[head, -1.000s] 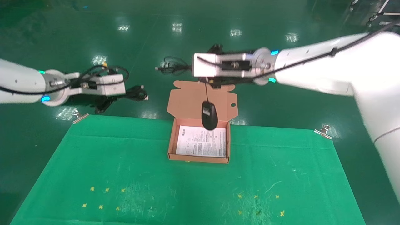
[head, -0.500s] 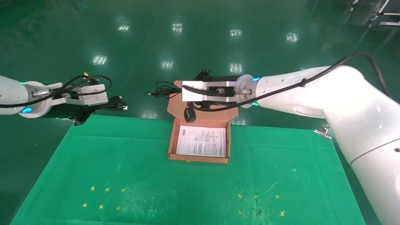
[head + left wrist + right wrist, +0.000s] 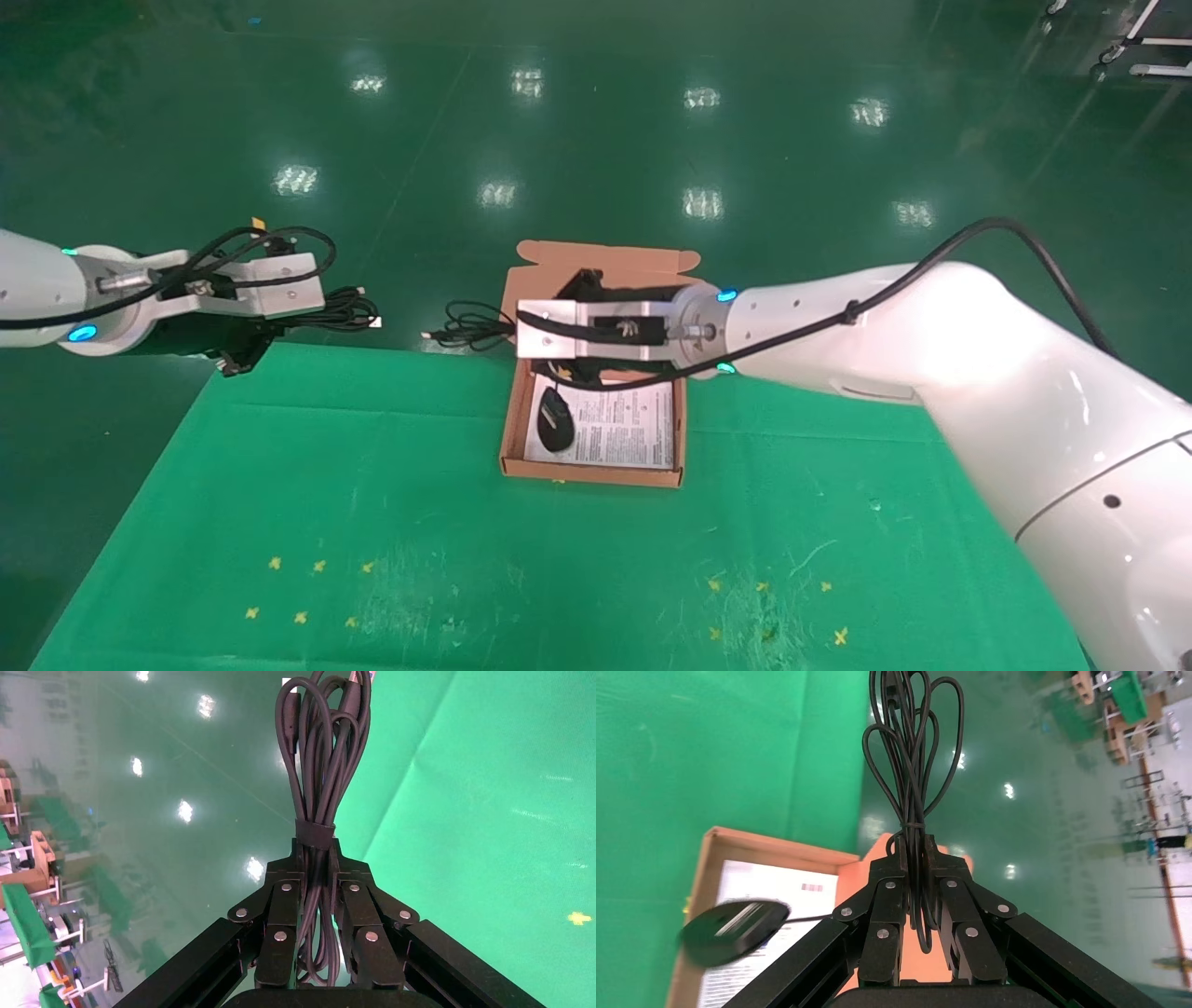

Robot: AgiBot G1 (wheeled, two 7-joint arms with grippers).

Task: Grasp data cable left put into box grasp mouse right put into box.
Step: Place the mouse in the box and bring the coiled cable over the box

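Note:
My right gripper (image 3: 514, 328) hovers over the back left of the open cardboard box (image 3: 596, 476), shut on the mouse's bundled cord (image 3: 466, 326). The black mouse (image 3: 556, 419) hangs from that cord low over the white sheet at the box's left side; whether it touches I cannot tell. In the right wrist view the cord loops (image 3: 910, 762) stick out past my right gripper (image 3: 914, 850), with the mouse (image 3: 733, 929) over the box (image 3: 703, 874). My left gripper (image 3: 312, 317) is off the table's far left corner, shut on the banded data cable (image 3: 352, 312). The left wrist view shows my left gripper (image 3: 315, 852) and the data cable (image 3: 320, 748).
A green cloth (image 3: 372, 513) covers the table, with small yellow cross marks (image 3: 317, 566) near the front. The box's lid (image 3: 615, 263) stands open behind my right wrist. Glossy green floor lies beyond the table's far edge.
My right arm has come down and nearer, carrying the mouse from in front of the lid into the box's left side. My left arm dropped slightly a second ago, then held still.

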